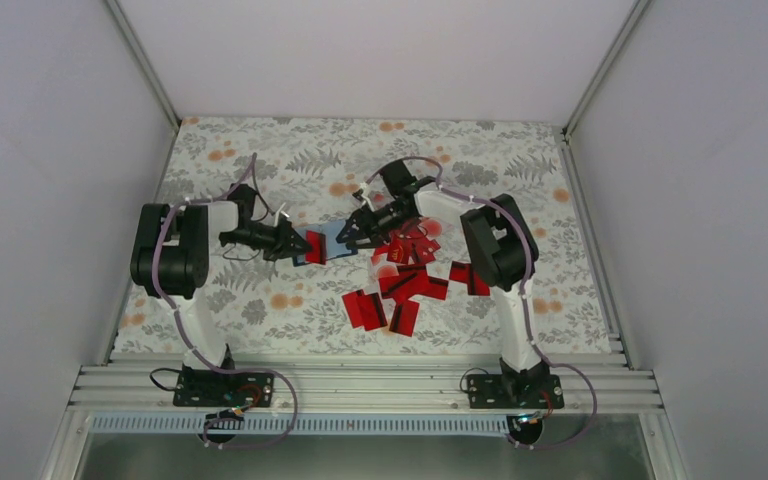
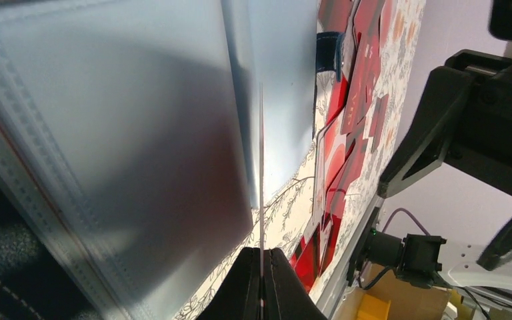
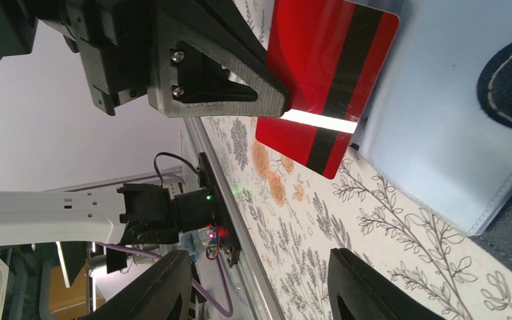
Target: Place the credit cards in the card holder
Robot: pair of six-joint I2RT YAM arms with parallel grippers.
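The left gripper (image 2: 261,267) pinches a stiff-looking, likely slippery red credit card (image 3: 327,73) by its edge, just beside the card holder (image 3: 433,133). The right gripper (image 3: 260,280) has its jaws spread wide, empty.

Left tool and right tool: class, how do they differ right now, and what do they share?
The left tool is shut on a striped red card; the right tool is open and empty. The left tool lies on the left of the card holder, the right tool on its right. Both hover close beside the card holder.
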